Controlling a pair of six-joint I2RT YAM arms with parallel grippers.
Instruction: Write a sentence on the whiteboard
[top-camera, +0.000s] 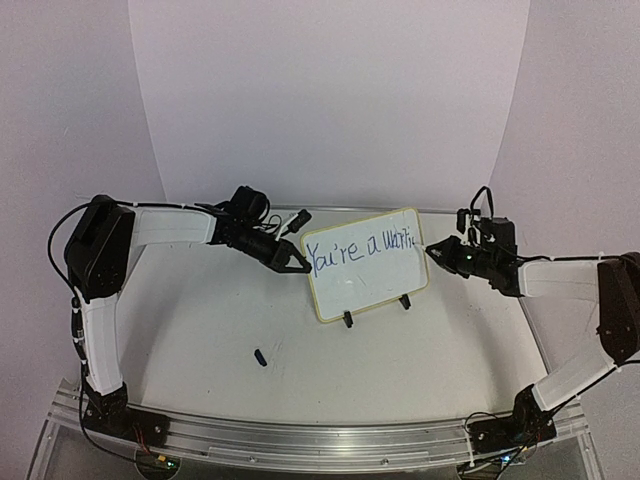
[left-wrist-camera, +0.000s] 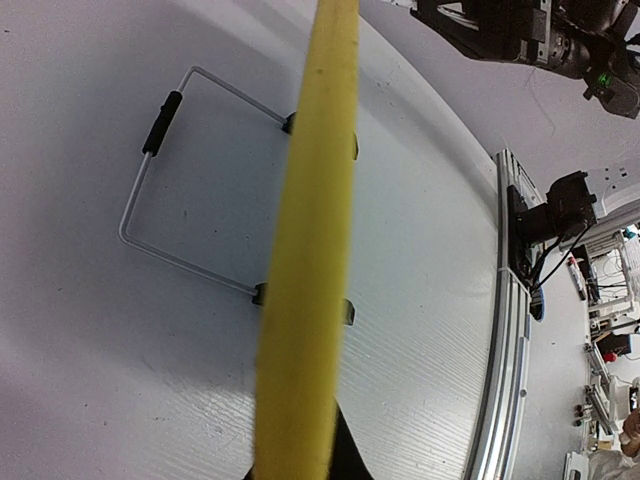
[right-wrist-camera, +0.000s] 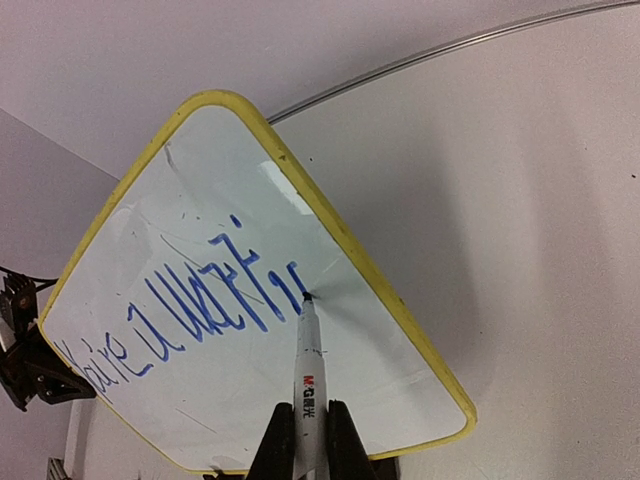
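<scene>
While the left gripper (top-camera: 300, 265) pinches the whiteboard (top-camera: 372, 288) at its left edge, the right gripper (top-camera: 435, 252) has its marker on the sentence (top-camera: 360, 248).
Top view: board stands mid-table, long axis left-right, right arm nearer the writing's end. Left wrist: yellow rim (left-wrist-camera: 305, 250) runs straight out from between the closed jaws, wire stand (left-wrist-camera: 150, 200) behind. Right wrist: jaws clamped on the marker (right-wrist-camera: 308, 370), barrel pointing at the board, tip touching the last letter; little room before the right rim, but next strokes probably go on along the same line.
</scene>
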